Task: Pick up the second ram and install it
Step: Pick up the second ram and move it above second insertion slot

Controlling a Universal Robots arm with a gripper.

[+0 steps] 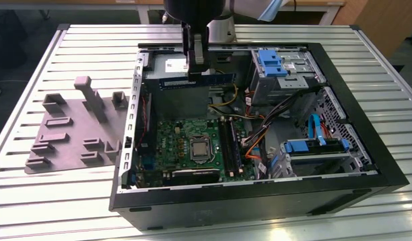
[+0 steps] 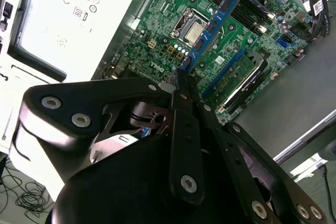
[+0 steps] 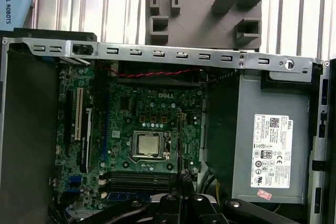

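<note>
Holding second ram above the open case

End effector (image 1: 194, 69) is closed on the flat faces of the second ram (image 2: 212, 27). The stick hangs long-edge-down, clear above the motherboard (image 1: 182, 138), probably so its contact edge faces the slots. The case (image 1: 260, 201) sits on the slatted worktop (image 1: 59, 201).

A white label (image 3: 271, 150) with small print and certification signs is on the grey power supply (image 3: 247, 108). White lettering (image 3: 160, 95) stands on the green motherboard (image 3: 121, 114). The second ram (image 2: 212, 27) carries a label too small to read.
</note>
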